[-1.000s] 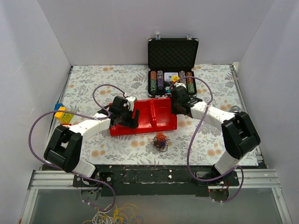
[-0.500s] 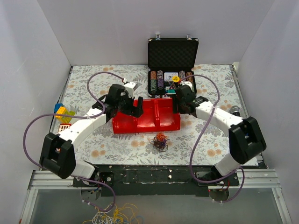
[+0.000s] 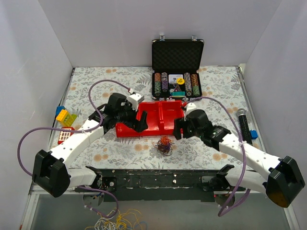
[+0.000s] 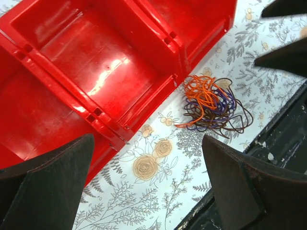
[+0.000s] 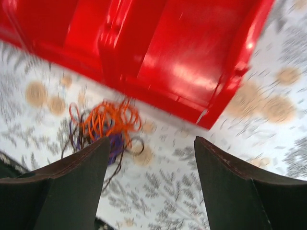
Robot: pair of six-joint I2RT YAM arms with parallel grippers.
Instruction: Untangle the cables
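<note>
Left claw [image 4: 147, 155]: fingers apart, nothing between them, held above the front edge of the red tray [image 4: 96, 72]. Cables [image 4: 211, 103]: one small tangle of orange, purple and dark brown, lying on the floral tabletop [image 4: 158, 201] ahead and to the right of this claw, close to the tray's front edge, untouched. Right claw [image 5: 152, 148]: fingers also spread, empty, above the tabletop just off the tray's edge. The tangle sits beside its left finger. That view is blurred.
</note>
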